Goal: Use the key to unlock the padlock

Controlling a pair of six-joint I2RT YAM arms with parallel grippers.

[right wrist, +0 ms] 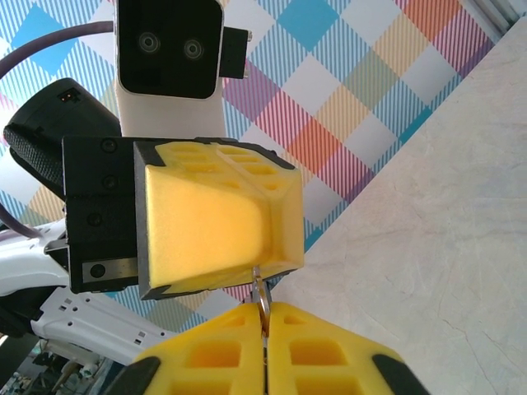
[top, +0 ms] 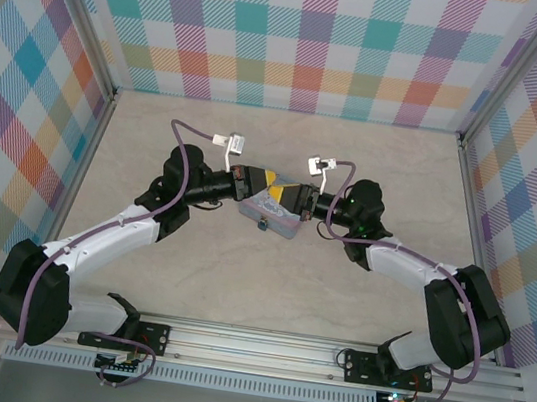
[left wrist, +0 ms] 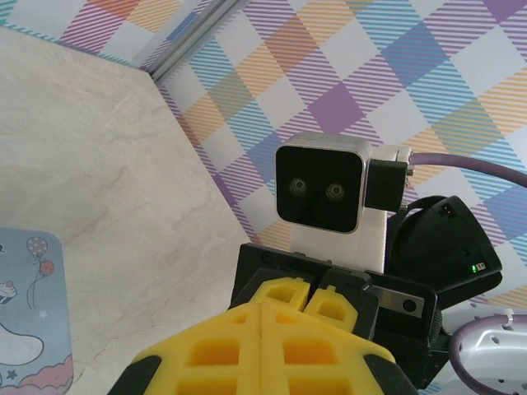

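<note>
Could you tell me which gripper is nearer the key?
Right. The key is pinched in the right gripper; the left gripper, also shut, sits just beyond it.

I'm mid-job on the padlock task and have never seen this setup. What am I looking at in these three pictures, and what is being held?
Two robot arms are bolted at the near edge of a table. The overhead picture looks down from behind them. The left gripper and right gripper meet tip to tip over a pale blue tin. The other two pictures come from a camera on each wrist. Each shows its own yellow fingers at the bottom and the other gripper facing it. In the right wrist picture, the right gripper's fingers are shut on a thin metal sliver, apparently the key, which reaches the left gripper's shut fingers. A teal speck at the tin's near edge may be the padlock, but it is too small to be sure.
</note>
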